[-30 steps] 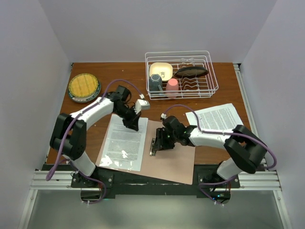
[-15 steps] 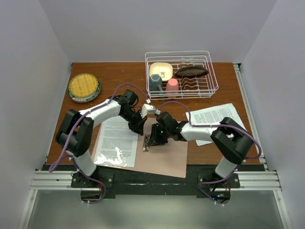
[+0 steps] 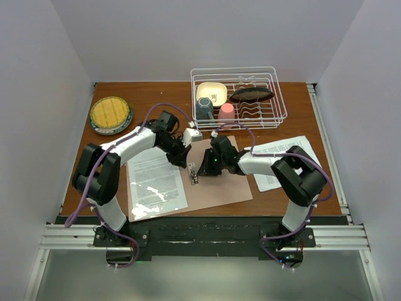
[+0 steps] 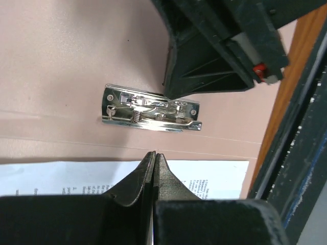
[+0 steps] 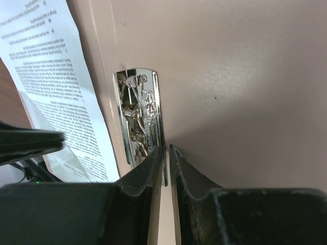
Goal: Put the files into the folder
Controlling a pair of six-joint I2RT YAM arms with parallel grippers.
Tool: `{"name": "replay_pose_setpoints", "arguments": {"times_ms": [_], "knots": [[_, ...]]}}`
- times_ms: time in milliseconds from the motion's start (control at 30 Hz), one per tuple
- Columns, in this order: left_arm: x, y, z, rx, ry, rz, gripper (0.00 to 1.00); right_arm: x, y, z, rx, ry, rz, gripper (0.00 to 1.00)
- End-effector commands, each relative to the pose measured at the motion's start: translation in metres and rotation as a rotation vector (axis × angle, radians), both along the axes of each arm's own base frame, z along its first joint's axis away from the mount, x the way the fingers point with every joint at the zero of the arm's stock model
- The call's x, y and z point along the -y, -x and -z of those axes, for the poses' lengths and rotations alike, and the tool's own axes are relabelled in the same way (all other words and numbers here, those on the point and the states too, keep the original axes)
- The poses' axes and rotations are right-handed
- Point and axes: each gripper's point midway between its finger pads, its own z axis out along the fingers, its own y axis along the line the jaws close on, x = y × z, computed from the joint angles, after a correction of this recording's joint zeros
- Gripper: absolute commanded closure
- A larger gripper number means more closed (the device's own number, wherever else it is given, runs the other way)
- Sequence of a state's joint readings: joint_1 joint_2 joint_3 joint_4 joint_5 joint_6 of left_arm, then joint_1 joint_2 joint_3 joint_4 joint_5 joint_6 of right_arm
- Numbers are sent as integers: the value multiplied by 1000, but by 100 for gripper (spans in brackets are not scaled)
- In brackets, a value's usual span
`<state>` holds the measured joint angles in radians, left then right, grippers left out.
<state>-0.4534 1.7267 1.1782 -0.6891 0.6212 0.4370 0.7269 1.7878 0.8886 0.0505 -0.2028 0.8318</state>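
The pink folder (image 3: 225,185) lies open on the table. One printed sheet (image 3: 155,185) lies on its left leaf. The second sheet (image 3: 285,153) lies on the table to the right, partly under my right arm. The silver clip (image 3: 193,174) sits on the spine. My left gripper (image 3: 185,162) is shut and empty, tips over the folder (image 4: 61,61) just beside the clip (image 4: 150,108) and the sheet's edge (image 4: 51,178). My right gripper (image 5: 166,149) is shut on the clip's edge (image 5: 140,117), with the sheet (image 5: 56,76) to its left.
A white wire dish rack (image 3: 276,113) stands at the back with a yellow bowl, two cups and a dark dish. A yellow plate (image 3: 110,114) sits at the back left. The two grippers are close together over the spine.
The folder with its sheet has slid away from the near table edge and turned. My right gripper moved toward the back with it, and my left gripper barely moved.
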Motion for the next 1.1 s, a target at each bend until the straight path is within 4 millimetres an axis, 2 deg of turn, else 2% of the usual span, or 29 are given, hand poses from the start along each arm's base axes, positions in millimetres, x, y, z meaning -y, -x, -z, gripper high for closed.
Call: {"name": "replay_pose_setpoints", "arguments": {"times_ms": [0,200,300,467,633,767,900,933,967,1033,1067], "knots": [[-4,-23,23,21,-70,-48,100,49,19,62,-92,222,90,84],[-15,-33,52,12,-167,-94,100,54,28,68,-107,214,105,84],[-15,-34,58,10,-175,-115,100,58,33,72,-114,219,104,85],[3,-42,55,5,-126,-114,100,63,35,72,-109,218,115,86],[22,-44,62,-25,-110,-76,100,69,37,69,-88,213,134,86],[35,-57,60,-23,-78,-64,100,71,36,64,-56,186,162,86],[35,-58,57,-24,-85,-57,100,68,33,64,-50,189,144,85],[29,-51,61,-33,-98,-58,100,67,31,64,-42,192,136,85],[27,-52,51,1,-94,-63,100,66,28,63,-38,194,137,85],[18,-43,51,4,-107,-67,100,68,26,66,-35,212,138,85],[14,-44,41,28,-104,-81,100,68,24,65,-31,214,143,85]]}}
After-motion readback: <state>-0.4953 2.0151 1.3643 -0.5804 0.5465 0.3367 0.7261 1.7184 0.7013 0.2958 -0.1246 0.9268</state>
